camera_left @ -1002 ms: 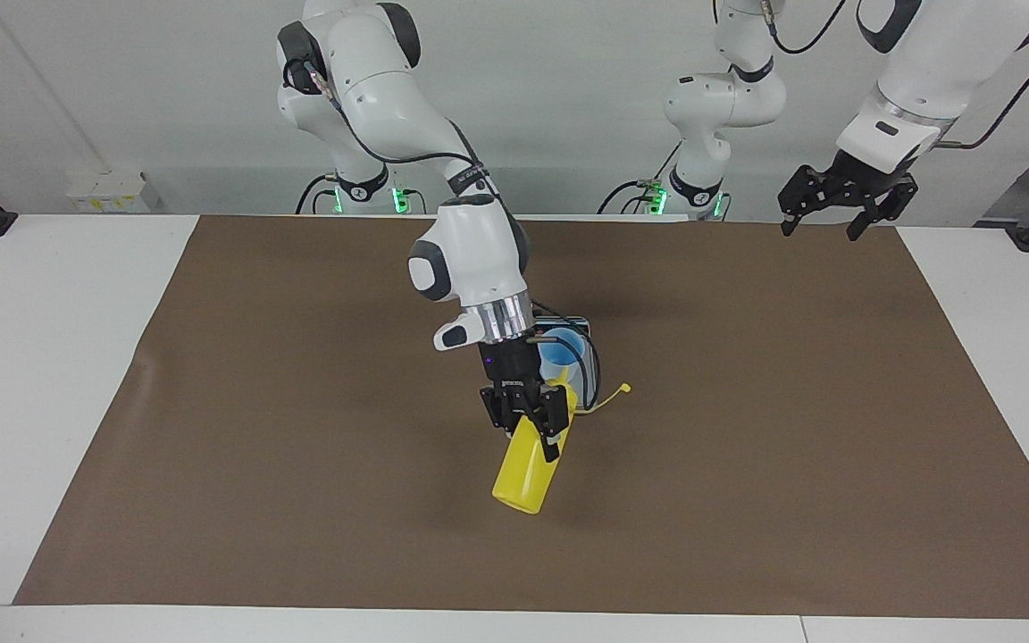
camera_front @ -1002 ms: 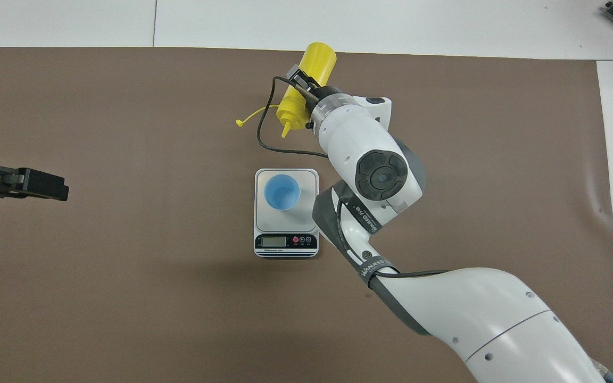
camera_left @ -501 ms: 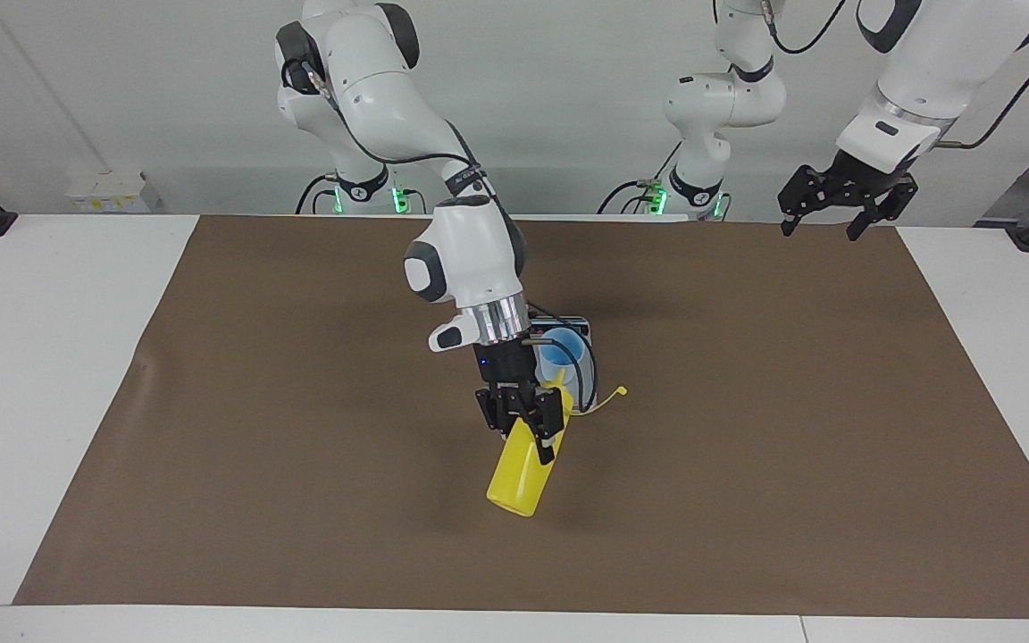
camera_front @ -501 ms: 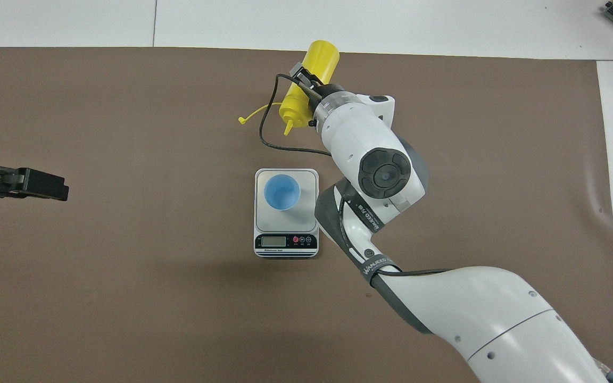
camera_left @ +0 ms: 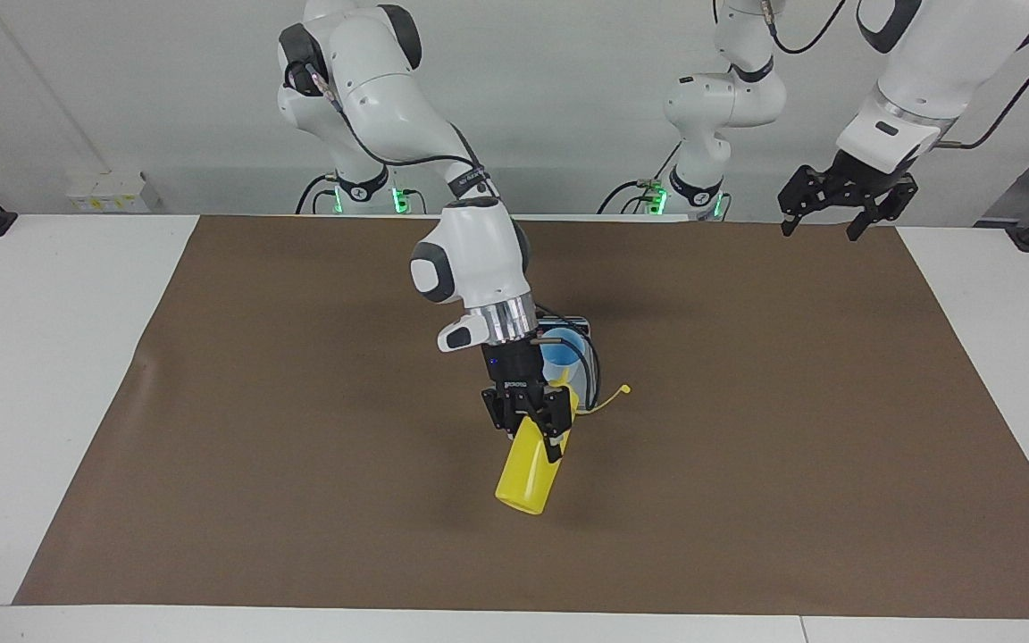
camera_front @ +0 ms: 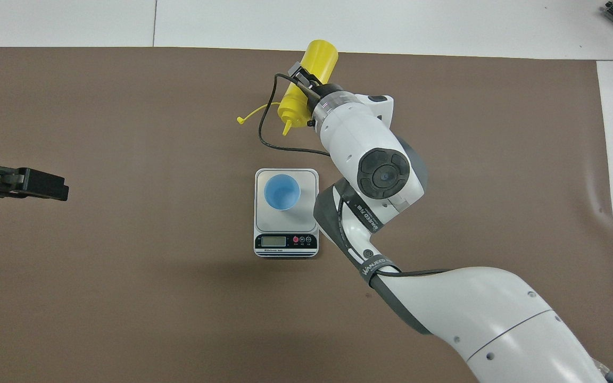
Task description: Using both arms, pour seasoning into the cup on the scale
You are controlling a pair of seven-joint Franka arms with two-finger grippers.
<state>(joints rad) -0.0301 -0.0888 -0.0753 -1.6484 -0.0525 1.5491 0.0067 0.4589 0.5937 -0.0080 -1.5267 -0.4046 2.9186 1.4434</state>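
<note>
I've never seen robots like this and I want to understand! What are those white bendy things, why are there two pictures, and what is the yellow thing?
The white bendy things are two robot arms, each ending in a black pincher called a gripper. One picture looks at the robots from across the table; the other looks down from above them.

On the brown mat sits a silver kitchen scale, and a little blue cup stands on it.

The yellow thing is a squeeze bottle of seasoning. The right gripper is shut on it, holding it tilted in the air with its nozzle toward the cup. Its small cap dangles on a strap.

The left gripper waits open, up in the air at its own end of the table, holding nothing.
</note>
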